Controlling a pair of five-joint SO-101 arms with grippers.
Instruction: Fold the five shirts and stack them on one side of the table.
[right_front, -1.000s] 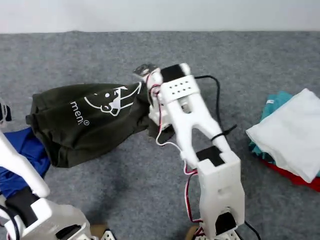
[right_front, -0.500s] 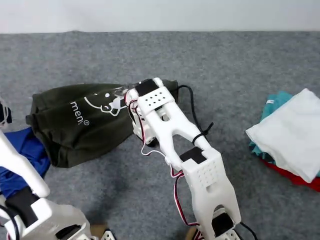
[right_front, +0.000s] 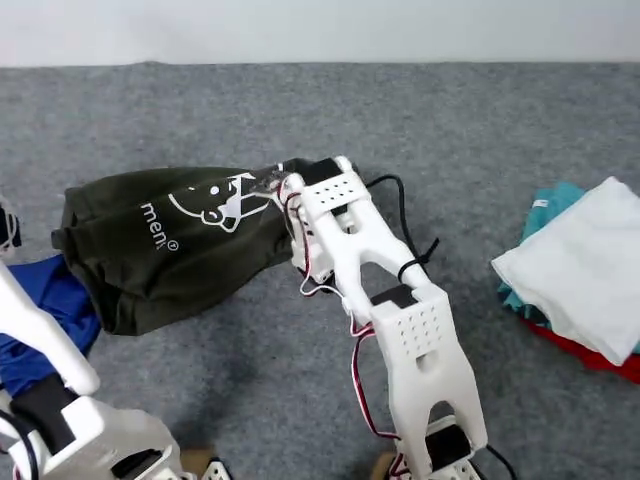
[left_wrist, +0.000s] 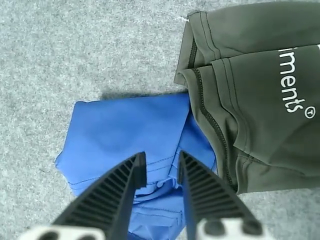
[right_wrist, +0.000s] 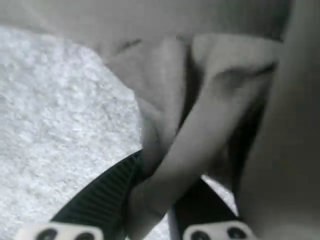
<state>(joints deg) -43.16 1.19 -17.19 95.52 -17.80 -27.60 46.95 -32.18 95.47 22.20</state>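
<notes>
Right fingers (right_wrist: 100, 197) sit lower now, pinching the dark shirt (right_front: 170, 240) by its edge: fold unfinished. Left fingers (left_wrist: 112, 195) narrow, empty.

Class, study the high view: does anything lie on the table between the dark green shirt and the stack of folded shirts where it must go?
Nothing visible does: bare grey table separates the dark green shirt from the stack.
</notes>
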